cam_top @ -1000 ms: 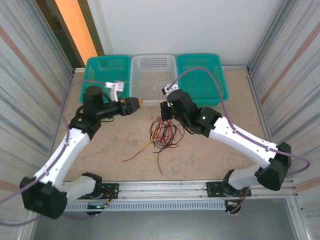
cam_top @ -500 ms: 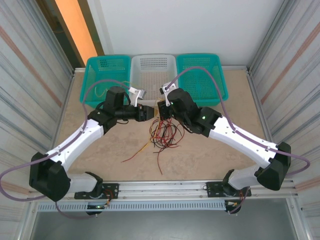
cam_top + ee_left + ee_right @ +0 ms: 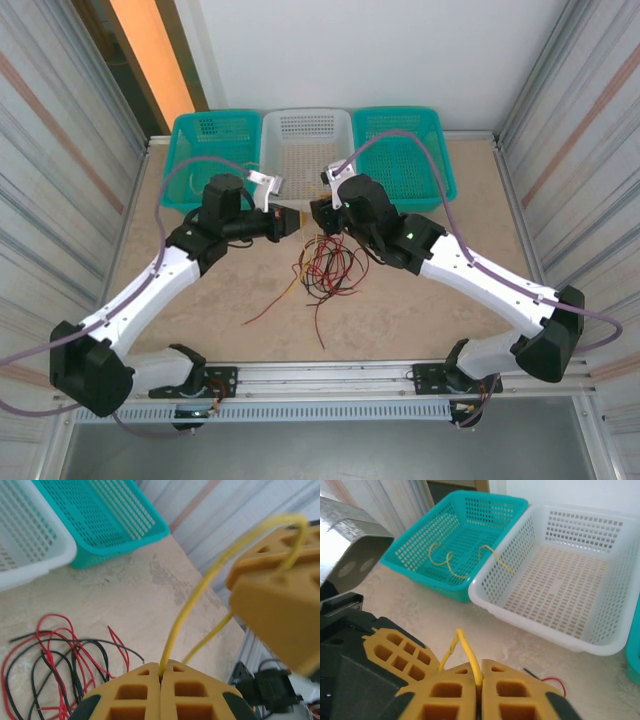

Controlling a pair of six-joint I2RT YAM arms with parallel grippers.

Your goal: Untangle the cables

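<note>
With the left gripper (image 3: 161,669) and right gripper (image 3: 477,669) both clamped shut on one thin yellow wire (image 3: 200,587) above the middle of the beige desk (image 3: 430,300) — tips nearly touching — a hard pull apart could slip it free, or drag along the loose tangle of thin red and black wires (image 3: 325,268) lying just beneath, if its tail is caught there.

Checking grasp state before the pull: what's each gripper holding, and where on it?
Both pinch the same yellow cable: left gripper and right gripper each clamp it at the fingertips, on a looped stretch along its length.
</note>
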